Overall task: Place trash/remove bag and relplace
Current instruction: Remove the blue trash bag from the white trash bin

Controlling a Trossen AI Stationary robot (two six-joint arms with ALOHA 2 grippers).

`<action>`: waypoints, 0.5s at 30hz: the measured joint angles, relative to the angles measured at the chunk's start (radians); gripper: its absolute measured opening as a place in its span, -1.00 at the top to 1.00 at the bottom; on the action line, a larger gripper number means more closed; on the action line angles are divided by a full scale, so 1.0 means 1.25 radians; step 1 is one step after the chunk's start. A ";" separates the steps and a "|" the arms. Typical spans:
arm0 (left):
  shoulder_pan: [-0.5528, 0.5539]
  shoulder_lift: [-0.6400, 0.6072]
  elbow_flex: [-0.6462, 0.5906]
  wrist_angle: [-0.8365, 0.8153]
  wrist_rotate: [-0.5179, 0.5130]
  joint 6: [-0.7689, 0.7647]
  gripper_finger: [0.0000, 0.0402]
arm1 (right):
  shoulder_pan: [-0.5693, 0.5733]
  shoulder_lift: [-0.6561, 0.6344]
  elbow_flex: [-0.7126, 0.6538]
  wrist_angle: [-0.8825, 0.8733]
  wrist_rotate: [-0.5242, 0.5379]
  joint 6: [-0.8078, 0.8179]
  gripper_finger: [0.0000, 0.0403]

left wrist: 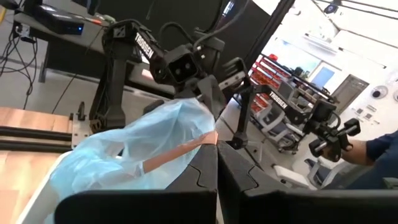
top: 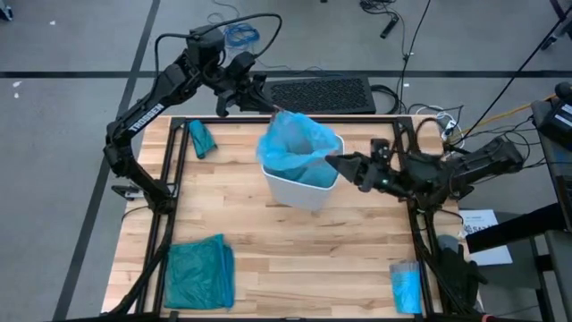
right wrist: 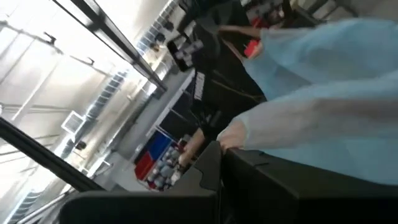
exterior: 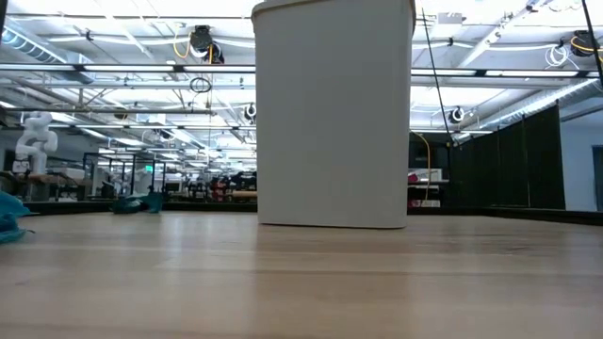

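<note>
- At mid-table, the white bin (top: 302, 186) stands upright with the pale blue bag (top: 299, 146) in it, the bag's mouth pulled up above the rim on both sides.
- Left gripper (top: 268, 106) sits at the bag's far-left edge; in the left wrist view its fingers are pressed together with blue film (left wrist: 143, 149) pinched between them.
- Right gripper (top: 332, 162) is at the bag's right edge by the rim; the right wrist view shows its fingers (right wrist: 211, 165) closed tight with film (right wrist: 323, 118) bunched against them. I read this as a hold on the bag too, though the pinch point itself is hard to see.
- No loose trash on the tabletop in the high view. Whether any lies inside the bag I cannot tell; only folds of blue film are visible there.
- My judgement: I am at the bag-fitting stage, both edges gripped, bag not yet stretched over the rim.
- Left to do: stretch the bag's mouth over the rim and let go.
- Also on the table (top: 268, 259): a teal bag (top: 198, 273) at the near-left, a small teal bundle (top: 201, 139) at the far-left, a folded blue packet (top: 406, 288) at the near-right.
</note>
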 joint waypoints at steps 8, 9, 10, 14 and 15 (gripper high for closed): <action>0.000 0.000 0.000 -0.019 -0.001 0.020 1.00 | 0.092 -0.019 0.000 0.053 0.146 -0.108 1.00; 0.000 0.000 0.000 -0.019 -0.001 0.020 1.00 | 0.100 -0.019 0.000 0.070 0.155 -0.130 1.00; 0.000 0.000 0.000 -0.019 -0.001 0.020 1.00 | 0.106 -0.019 0.000 0.086 0.163 -0.150 1.00; 0.000 0.000 0.000 -0.018 -0.001 0.020 1.00 | 0.109 -0.018 0.000 0.129 0.167 -0.203 1.00; 0.000 0.000 0.000 -0.018 -0.001 0.020 1.00 | 0.106 -0.017 0.000 0.135 0.166 -0.208 1.00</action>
